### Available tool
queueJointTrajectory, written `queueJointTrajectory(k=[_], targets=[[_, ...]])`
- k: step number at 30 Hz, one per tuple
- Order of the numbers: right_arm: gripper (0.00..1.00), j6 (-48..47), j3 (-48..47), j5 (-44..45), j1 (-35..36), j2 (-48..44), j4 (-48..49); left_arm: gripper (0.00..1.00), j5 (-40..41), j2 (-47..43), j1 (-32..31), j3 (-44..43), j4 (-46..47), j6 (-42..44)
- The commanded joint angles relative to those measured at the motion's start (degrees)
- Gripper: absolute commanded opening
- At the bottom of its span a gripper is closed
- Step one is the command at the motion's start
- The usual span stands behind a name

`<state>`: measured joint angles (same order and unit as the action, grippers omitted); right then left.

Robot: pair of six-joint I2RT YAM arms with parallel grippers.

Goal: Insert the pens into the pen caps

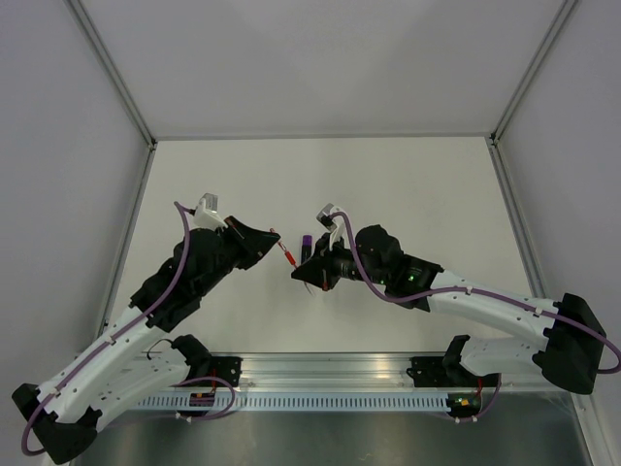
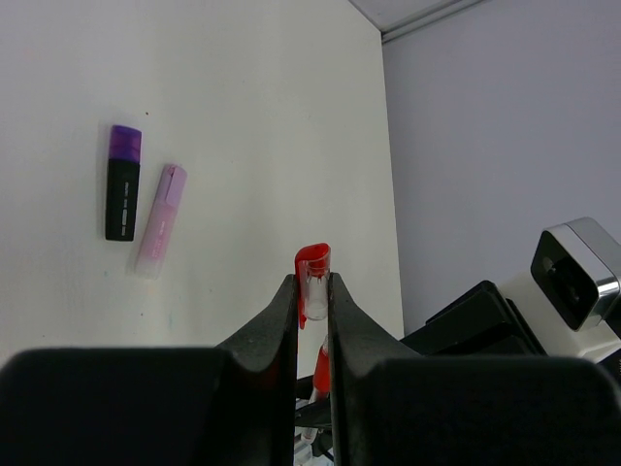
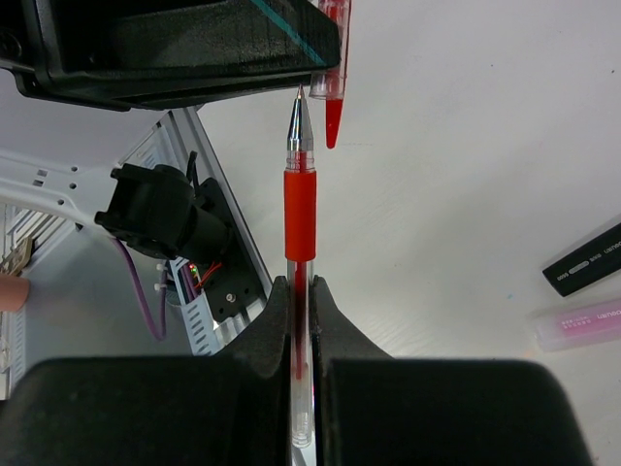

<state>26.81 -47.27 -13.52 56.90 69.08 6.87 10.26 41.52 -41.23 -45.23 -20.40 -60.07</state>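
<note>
My left gripper is shut on the small red pen cap, whose clear open end faces back between the fingers. The thin red pen is clamped by its clear barrel in my shut right gripper. Its metal tip sits just beside the red cap, outside it and about level with the cap's mouth. Both grippers meet above the table's middle, with the red pen between them. On the table lie the pale pink marker and the dark black-and-purple marker, side by side and apart.
The white table is enclosed by grey walls at the back and sides. The aluminium rail with the arm bases runs along the near edge. The dark marker lies just behind my right gripper.
</note>
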Motion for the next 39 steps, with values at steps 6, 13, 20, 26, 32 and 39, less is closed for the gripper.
queueJointTrajectory(k=[6, 13, 20, 26, 32, 39], targets=[[0.0, 0.4, -0.7, -0.8, 0.5, 0.4, 1.8, 0.02, 0.1, -2.0, -0.2, 0.1, 1.9, -1.4], [0.0, 0.3, -0.9, -0.6, 0.6, 0.4, 1.6, 0.02, -0.4, -2.3, -0.2, 0.0, 1.5, -1.1], [0.0, 0.3, -0.8, -0.3, 0.7, 0.3, 1.6, 0.02, -1.5, -2.9, -0.2, 2.3, 2.6, -1.6], [0.0, 0.3, -1.3, -0.1, 0.7, 1.1, 1.5, 0.02, -3.8, -2.2, -0.1, 3.7, 4.3, -0.1], [0.0, 0.4, -1.2, 0.9, 0.7, 1.2, 1.2, 0.02, -5.6, -1.5, -0.2, 5.2, 6.9, 0.2], [0.0, 0.6, -0.9, 3.4, 0.6, 0.4, 1.2, 0.02, -9.0, -0.1, -0.3, 7.5, 10.0, 3.5]])
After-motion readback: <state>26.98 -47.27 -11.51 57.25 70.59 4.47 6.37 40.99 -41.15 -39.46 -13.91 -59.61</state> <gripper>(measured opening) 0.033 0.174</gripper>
